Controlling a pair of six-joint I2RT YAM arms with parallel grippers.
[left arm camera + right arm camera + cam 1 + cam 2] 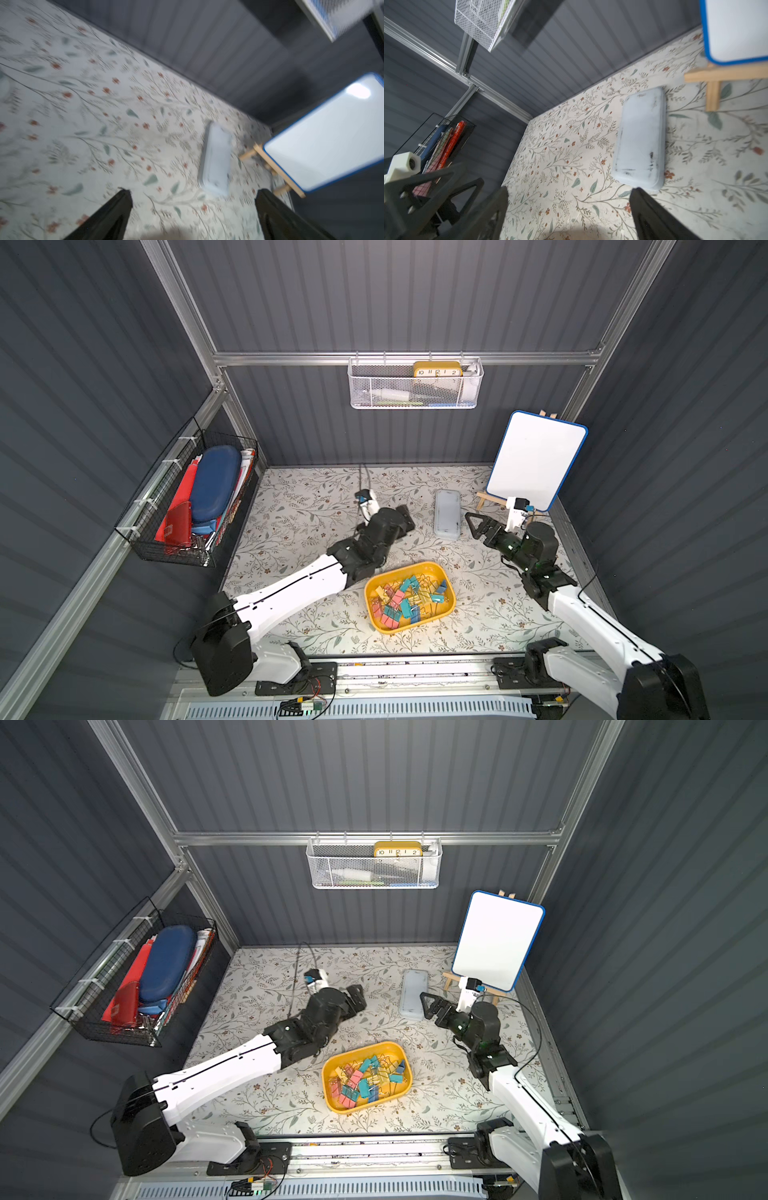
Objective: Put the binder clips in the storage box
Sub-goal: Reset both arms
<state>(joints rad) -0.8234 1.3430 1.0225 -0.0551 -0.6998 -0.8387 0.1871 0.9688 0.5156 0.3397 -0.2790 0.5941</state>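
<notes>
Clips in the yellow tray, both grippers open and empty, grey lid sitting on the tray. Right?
Wrong on one point: both top views show the grey lid lying on the table, apart from the yellow tray. The rest holds: clips in the tray, left gripper and right gripper open and empty.

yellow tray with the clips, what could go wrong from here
1. The left arm looks close to the storage box rim; a sweep back could knock it and spill the binder clips.
2. The open left hand and open right hand both face the grey lid from opposite sides; they might collide there.
3. The right arm sits close to the whiteboard on its easel and could tip it.
</notes>
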